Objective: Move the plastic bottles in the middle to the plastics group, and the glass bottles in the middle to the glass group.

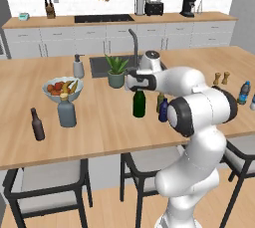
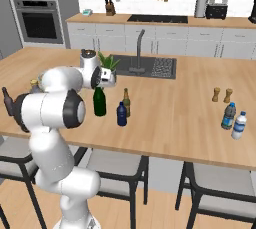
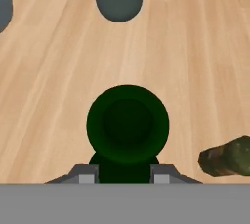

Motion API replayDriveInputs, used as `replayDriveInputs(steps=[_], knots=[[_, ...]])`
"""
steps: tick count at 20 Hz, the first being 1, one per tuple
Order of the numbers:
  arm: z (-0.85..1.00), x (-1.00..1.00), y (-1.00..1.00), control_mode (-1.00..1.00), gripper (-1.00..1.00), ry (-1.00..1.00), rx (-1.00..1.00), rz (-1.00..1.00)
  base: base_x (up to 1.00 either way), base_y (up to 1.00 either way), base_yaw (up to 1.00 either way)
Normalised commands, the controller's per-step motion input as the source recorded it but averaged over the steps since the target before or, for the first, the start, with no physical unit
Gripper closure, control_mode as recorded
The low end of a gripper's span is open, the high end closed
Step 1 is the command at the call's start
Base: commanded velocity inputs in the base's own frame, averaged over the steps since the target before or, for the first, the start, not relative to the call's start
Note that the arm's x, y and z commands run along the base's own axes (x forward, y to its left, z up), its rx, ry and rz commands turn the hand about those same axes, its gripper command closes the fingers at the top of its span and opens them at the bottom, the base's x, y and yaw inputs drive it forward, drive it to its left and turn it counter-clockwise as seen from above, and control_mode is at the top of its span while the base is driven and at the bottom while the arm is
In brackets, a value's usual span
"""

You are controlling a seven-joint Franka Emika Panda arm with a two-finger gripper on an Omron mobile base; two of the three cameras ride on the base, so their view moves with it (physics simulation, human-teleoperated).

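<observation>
Green wine bottle (image 1: pixel 139 103), upright, is clamped at its neck from above by the gripper (image 1: pixel 140 88); amber-olive bottle is seen toward four o'clock.

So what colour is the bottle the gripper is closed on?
Dark green: the wine bottle, clearest in the hand view, held by the gripper.

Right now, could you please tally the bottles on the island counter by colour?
Green: 1, the wine bottle.
Navy: 1.
Amber-olive: 1.
Dark brown: 1.
Grey-blue: 1, the flask.
Light blue: 1.
Pale: 1.
Total: 7.
</observation>
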Motion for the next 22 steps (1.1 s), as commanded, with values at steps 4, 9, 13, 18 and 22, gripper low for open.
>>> replayDriveInputs(steps=[4,9,13,18,22], knots=[[0.26,-0.68,0.43,-1.0,1.0,0.0,0.0,0.15,0.0,0.0,0.0],[0.01,-0.47,0.76,-1.0,1.0,0.0,0.0,0.18,0.0,0.0,0.0],[0.0,-0.33,0.76,-1.0,1.0,0.0,0.0,0.15,0.0,0.0,0.0],[0.06,-0.35,0.84,-1.0,1.0,0.0,0.0,0.14,0.0,0.0,0.0],[0.01,-0.47,0.77,-1.0,1.0,0.0,0.0,0.15,0.0,0.0,0.0]])
